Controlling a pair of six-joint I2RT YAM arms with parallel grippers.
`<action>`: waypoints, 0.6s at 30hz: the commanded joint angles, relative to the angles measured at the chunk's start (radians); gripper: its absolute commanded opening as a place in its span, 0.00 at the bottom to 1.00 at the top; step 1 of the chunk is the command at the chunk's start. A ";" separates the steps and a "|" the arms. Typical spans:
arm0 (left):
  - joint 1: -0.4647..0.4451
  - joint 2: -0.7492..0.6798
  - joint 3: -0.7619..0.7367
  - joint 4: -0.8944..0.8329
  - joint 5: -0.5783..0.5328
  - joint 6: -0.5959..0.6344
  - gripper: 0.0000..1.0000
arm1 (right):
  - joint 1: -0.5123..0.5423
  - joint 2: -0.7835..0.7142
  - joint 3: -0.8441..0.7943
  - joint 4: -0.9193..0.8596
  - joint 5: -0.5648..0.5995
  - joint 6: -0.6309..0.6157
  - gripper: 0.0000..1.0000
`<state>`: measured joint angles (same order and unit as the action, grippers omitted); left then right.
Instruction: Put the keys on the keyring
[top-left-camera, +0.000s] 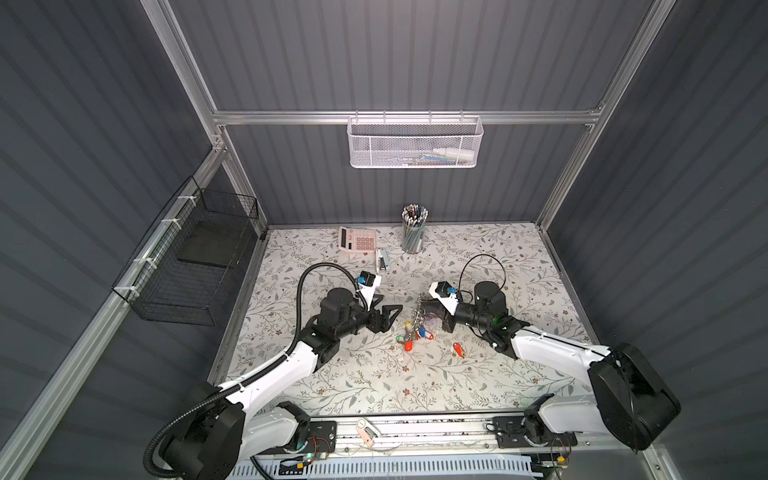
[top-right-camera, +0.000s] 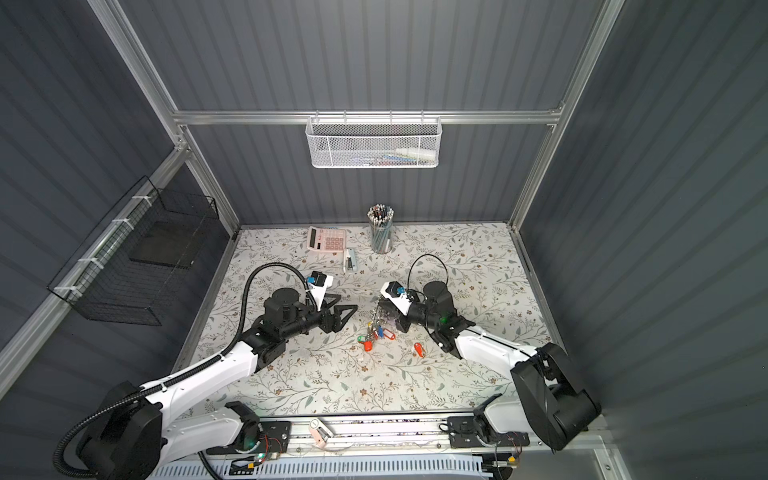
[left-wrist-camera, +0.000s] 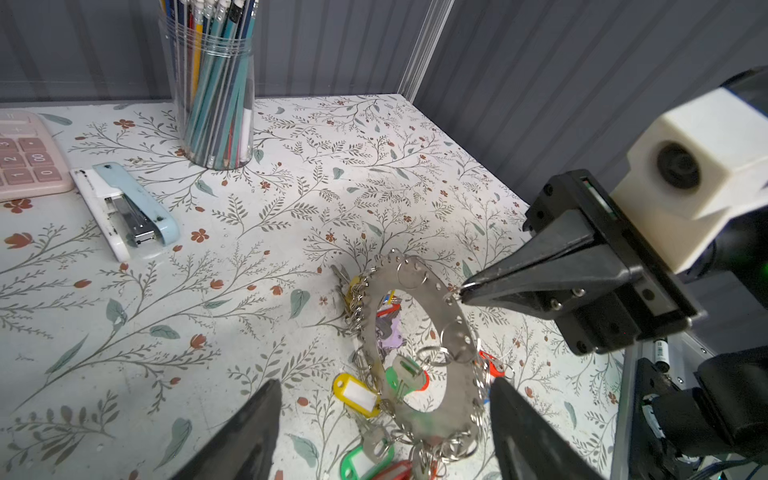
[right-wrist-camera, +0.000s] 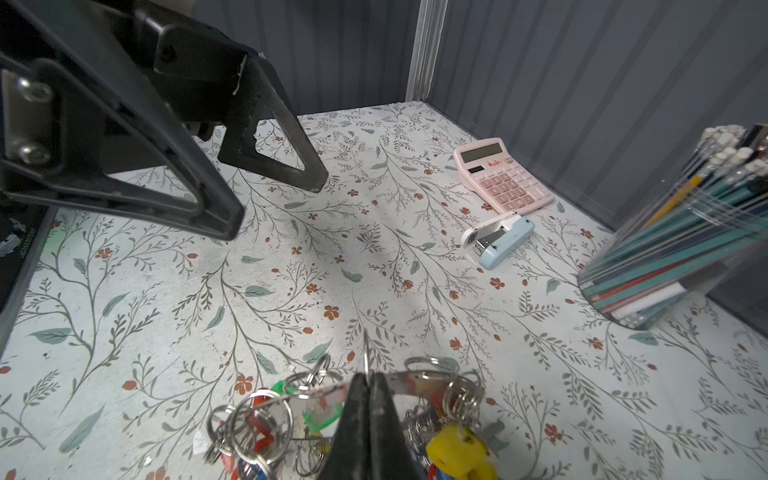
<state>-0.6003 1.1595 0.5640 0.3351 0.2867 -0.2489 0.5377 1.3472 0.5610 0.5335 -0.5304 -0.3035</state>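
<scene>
Right gripper (left-wrist-camera: 462, 292) was pinched shut on the rim of the keyring (left-wrist-camera: 417, 272), jaws together with only the thin metal edge between them. I held the keyring up on edge, tilted, over the middle of the table (top-left-camera: 365, 374). Whether its lower rim touched the table I could not tell. Many keys (top-left-camera: 413, 334) hung from its rim on small split rings. A yellow tag (left-wrist-camera: 358, 398), a green tag (left-wrist-camera: 406, 374) and a lilac tag (left-wrist-camera: 392, 340) showed around and through the centre hole. In both top views the bunch trailed down onto the table on the near side. My left gripper (top-left-camera: 391, 302) stood open near the keyring on its left, fingers (left-wrist-camera: 249, 432) spread wide, touching nothing and holding nothing. One loose key (top-left-camera: 458, 350) with a red-orange tag lay flat on the table, apart from the bunch, on my right arm's side. Farther back, the pale blue stapler (left-wrist-camera: 129, 212) lay just beside the pink calculator (left-wrist-camera: 25, 162), and the clear cup of pencils (left-wrist-camera: 216, 91) stood to their right near the back wall. Beyond, a white mesh basket (top-left-camera: 415, 143) hung on the back wall's rail, and a black wire basket (top-left-camera: 195, 257) hung on the left wall.
</scene>
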 joint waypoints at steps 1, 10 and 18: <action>0.005 -0.034 -0.021 0.038 -0.020 0.023 0.79 | 0.006 -0.018 -0.006 0.081 0.001 -0.031 0.00; 0.005 -0.028 -0.042 0.071 -0.032 0.017 0.79 | 0.007 -0.023 -0.027 0.117 0.009 -0.048 0.00; 0.005 -0.051 -0.060 0.087 -0.063 -0.006 0.81 | 0.003 -0.007 -0.015 0.120 0.023 -0.015 0.00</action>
<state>-0.6003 1.1378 0.5194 0.3985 0.2497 -0.2451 0.5385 1.3453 0.5346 0.5846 -0.5205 -0.3386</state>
